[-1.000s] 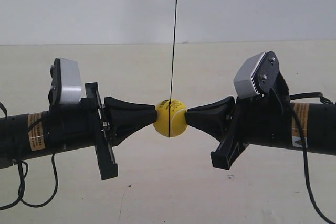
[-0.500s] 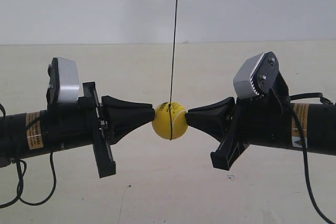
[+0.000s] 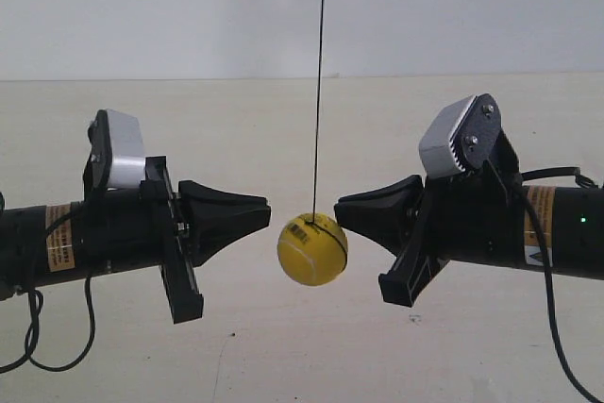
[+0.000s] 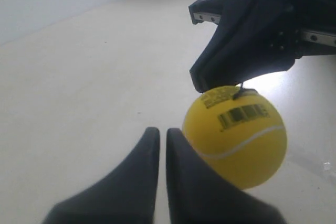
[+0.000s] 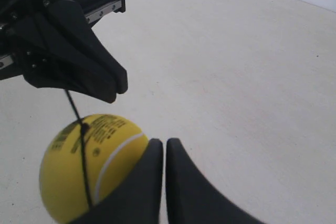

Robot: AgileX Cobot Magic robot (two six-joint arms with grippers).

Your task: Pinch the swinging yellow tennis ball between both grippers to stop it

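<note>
1. Pale table (image 3: 283, 365) runs back to a white wall (image 3: 189, 7).
2. On a dark string (image 3: 320, 92), the ball (image 3: 312, 250) hangs between the two opposed tips and just below them, not pinched.
3. Fingers of the left gripper (image 4: 158, 129) are pressed together on nothing, with the ball just beside its tip.
4. Fingers of the right gripper (image 5: 159, 141) are likewise pressed together on nothing, with the ball just beside its tip.

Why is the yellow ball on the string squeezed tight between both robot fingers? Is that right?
No, it isn't squeezed. The exterior view shows the yellow ball hanging on its string, lower than the fingers, with a gap at the view's left.
</note>
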